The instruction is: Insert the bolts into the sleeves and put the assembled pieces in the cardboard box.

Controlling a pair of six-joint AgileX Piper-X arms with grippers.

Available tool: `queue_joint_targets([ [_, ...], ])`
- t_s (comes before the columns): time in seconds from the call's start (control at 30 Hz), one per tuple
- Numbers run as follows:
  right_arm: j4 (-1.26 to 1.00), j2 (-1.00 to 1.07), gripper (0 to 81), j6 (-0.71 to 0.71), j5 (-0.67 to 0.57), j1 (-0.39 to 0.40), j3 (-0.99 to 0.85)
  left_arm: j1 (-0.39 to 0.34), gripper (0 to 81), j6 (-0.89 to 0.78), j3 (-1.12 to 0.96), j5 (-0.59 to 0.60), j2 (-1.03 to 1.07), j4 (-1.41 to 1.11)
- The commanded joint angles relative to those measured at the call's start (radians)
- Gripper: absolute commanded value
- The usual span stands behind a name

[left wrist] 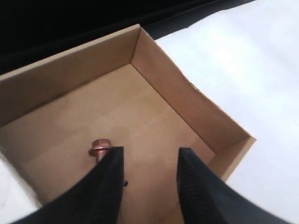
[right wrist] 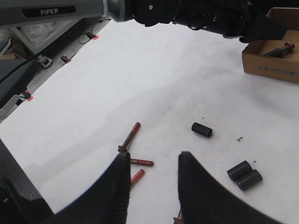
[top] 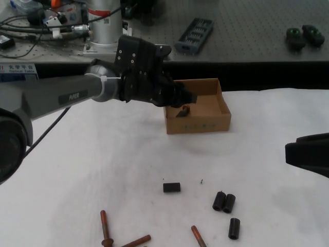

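The cardboard box (top: 223, 107) stands at the back of the white sheet. My left gripper (left wrist: 149, 179) hangs open over its inside, with nothing between the fingers. In the box lies an assembled piece (top: 184, 110); its copper bolt head (left wrist: 100, 146) peeks out beside one finger (left wrist: 110, 186), and the rest is hidden. My right gripper (right wrist: 152, 186) is open above the near part of the sheet. Loose black sleeves (top: 171, 187) (top: 224, 201) (top: 234, 228) and copper bolts (top: 104, 226) (top: 136, 241) (top: 198, 236) lie at the front. Bolts (right wrist: 129, 137) and sleeves (right wrist: 202, 129) (right wrist: 245, 175) lie ahead of the right gripper.
The left arm (top: 61, 95) stretches from the left across to the box. The right arm (top: 308, 152) sits at the right edge. Behind the sheet, the bench carries cables, a metal post (top: 104, 23), a dark tray (top: 194, 33) and two small black parts (top: 304, 36).
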Motion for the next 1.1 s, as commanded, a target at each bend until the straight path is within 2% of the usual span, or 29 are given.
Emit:
queue_joint_targets([
  [0.0, 0.002, -0.008, 26.5, -0.015, -0.01, -0.008, -0.012, 0.002, 28.8, -0.011, -0.013, 0.019, -0.074, 0.008],
  [0.23, 0.002, -0.008, 26.5, -0.014, -0.006, -0.008, -0.012, 0.002, 28.1, 0.145, -0.013, 0.017, -0.2, 0.283],
  [0.4, 0.002, -0.008, 26.5, -0.014, -0.006, -0.008, -0.012, 0.002, 21.0, 0.281, -0.011, 0.01, -0.268, 0.531],
  [0.5, 0.002, -0.008, 26.5, -0.014, -0.006, -0.008, -0.012, 0.002, 20.1, 0.31, -0.011, 0.01, -0.303, 0.622],
  [0.77, 0.002, -0.03, 26.5, -0.008, -0.006, -0.008, -0.012, 0.002, 20.1, 0.322, -0.009, 0.01, -0.395, 0.714],
  [0.87, 0.002, -0.049, 26.5, 0.0, -0.006, -0.008, -0.012, 0.002, 20.1, 0.351, 0.0, -0.028, -0.426, 0.759],
  [1.07, 0.011, -0.076, 26.5, 0.014, -0.006, -0.008, -0.012, 0.0, 20.1, 0.43, 0.197, -0.097, -0.519, 0.752],
])
